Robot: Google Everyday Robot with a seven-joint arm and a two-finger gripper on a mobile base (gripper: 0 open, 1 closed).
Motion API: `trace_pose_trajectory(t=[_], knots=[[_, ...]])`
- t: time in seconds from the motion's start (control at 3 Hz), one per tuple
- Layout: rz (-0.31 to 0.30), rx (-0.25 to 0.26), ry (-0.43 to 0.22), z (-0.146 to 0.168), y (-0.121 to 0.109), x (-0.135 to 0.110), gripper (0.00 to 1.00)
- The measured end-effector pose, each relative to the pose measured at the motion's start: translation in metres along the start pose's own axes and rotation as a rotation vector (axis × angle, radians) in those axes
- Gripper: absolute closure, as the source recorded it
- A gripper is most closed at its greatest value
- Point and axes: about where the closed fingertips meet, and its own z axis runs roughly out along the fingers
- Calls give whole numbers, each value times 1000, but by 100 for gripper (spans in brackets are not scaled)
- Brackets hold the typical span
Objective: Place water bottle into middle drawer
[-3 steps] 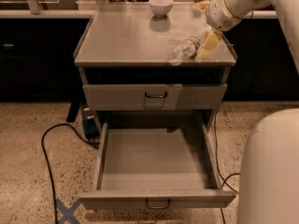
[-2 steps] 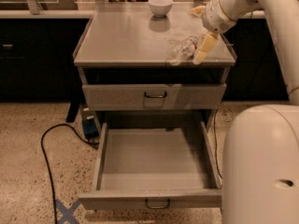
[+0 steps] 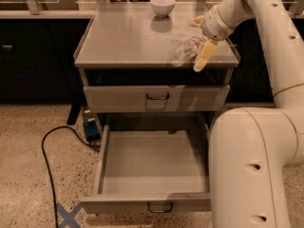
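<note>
The water bottle [image 3: 182,51] is clear plastic and lies on its side on the cabinet top [image 3: 128,37], near the right front corner. My gripper [image 3: 194,44] is open at the bottle's right end. One yellowish finger [image 3: 203,55] points down over the front edge and the other [image 3: 196,20] is behind the bottle. The fingers are not closed on the bottle. The middle drawer [image 3: 152,158] is pulled wide open below, its grey tray floor bare, with a dark wire handle on the front panel [image 3: 159,206].
A white bowl [image 3: 162,5] stands at the back of the cabinet top. A shut drawer [image 3: 156,99] is above the open one. My white arm segment [image 3: 251,170] fills the lower right, next to the open drawer. A black cable [image 3: 47,156] lies on the speckled floor at left.
The gripper stays by the bottle, lowered slightly and shifted a little left. The large white arm segment at lower right has moved left and fills more of the view. The bottle has not moved.
</note>
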Motion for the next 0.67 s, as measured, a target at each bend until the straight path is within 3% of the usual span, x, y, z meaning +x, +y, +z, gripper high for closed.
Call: trace_pose_trajectory(t=[0.67], knots=[[11, -39, 3, 22, 0, 1, 0]])
